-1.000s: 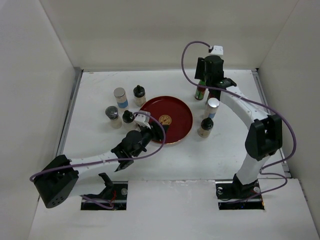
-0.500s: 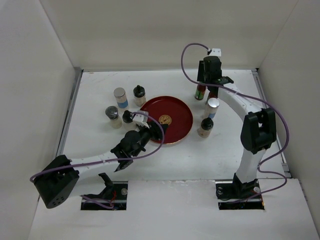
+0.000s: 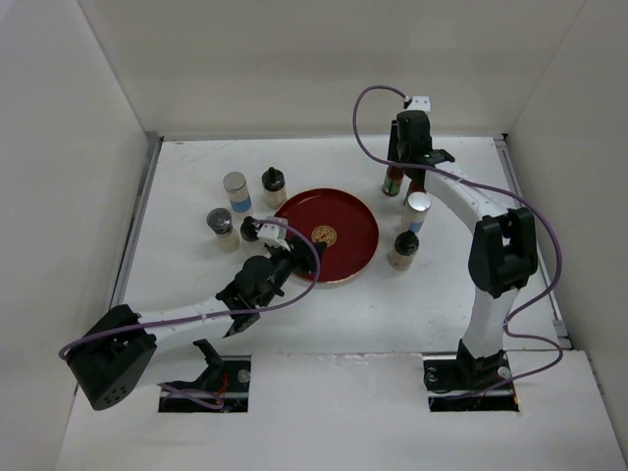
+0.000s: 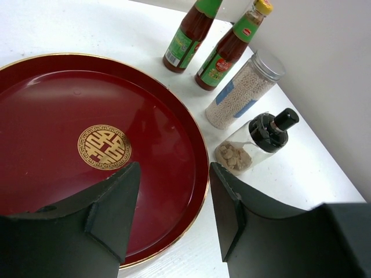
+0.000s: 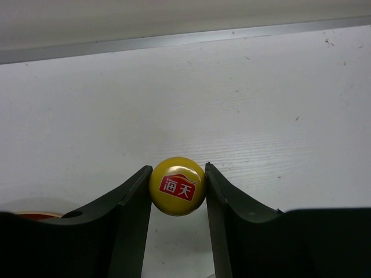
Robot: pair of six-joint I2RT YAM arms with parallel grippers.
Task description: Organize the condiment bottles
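Right fingers (image 5: 130, 214) closed on yellow cap (image 5: 177, 186) of sauce bottle (image 3: 392, 181), standing far right on worktop (image 3: 442, 304) beside second bottle (image 4: 232, 49); gripped from above, likely for clean lift; left fingers (image 4: 113, 200) held open, empty, over tray (image 3: 343, 211) rim.

White table (image 3: 392, 314) beneath both pairs of jaws. Plain pale walls (image 3: 294, 59) ahead of them and to either side. Grey metal strip (image 5: 174, 39) along the table's far edge, beyond the right jaws. Soft, even light.
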